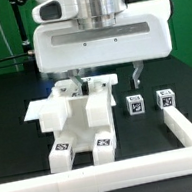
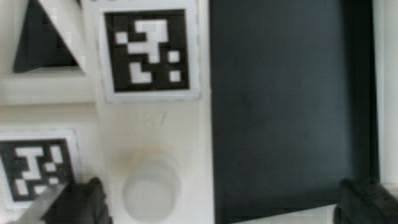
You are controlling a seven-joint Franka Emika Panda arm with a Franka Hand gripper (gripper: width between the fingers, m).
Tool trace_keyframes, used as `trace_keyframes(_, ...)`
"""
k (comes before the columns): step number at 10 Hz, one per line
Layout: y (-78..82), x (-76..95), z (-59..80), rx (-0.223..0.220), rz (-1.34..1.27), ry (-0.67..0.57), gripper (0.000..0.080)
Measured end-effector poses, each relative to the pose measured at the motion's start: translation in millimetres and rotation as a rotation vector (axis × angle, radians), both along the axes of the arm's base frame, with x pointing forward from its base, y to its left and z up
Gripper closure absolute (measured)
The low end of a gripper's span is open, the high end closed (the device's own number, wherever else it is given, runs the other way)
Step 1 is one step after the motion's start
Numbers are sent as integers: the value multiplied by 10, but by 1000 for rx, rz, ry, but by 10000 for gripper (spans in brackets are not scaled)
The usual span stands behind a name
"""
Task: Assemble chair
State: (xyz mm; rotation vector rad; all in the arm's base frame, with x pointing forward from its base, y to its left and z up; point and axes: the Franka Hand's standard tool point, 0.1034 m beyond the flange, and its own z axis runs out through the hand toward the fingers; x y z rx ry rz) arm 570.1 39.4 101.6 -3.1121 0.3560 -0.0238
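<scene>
The partly built white chair (image 1: 78, 122) stands on the black table, with tags on its front feet. My gripper (image 1: 106, 81) hangs just above its top at the back and is open. One finger is over the chair's upper part and the other (image 1: 137, 77) hangs free off the chair's side toward the exterior view's right. In the wrist view a white chair piece (image 2: 151, 130) with two tags fills one side between the spread fingers of the gripper (image 2: 222, 205). The far fingertip (image 2: 365, 200) is apart from it, over bare table.
Two small white cube-topped pieces (image 1: 135, 105) (image 1: 165, 98) with tags stand to the exterior view's right of the chair. A long white L-shaped border rail (image 1: 181, 130) runs along the right and front of the work area.
</scene>
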Motion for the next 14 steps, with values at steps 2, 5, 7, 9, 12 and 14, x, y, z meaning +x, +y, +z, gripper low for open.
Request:
trace_keyframes(2,15,5,90,6,-2,1,151)
trace_keyframes(5,47,-1,179,13,-2,8,151)
trace_keyframes(7,163,4,481,32,1,-8,151)
trace_keyframes(9,156,-10,448,31,1,-8,151)
trace_keyframes(12,190,-13,450,31,-11,-5,151)
trace_keyframes(14,524,-53,546,45,-42,-15,151)
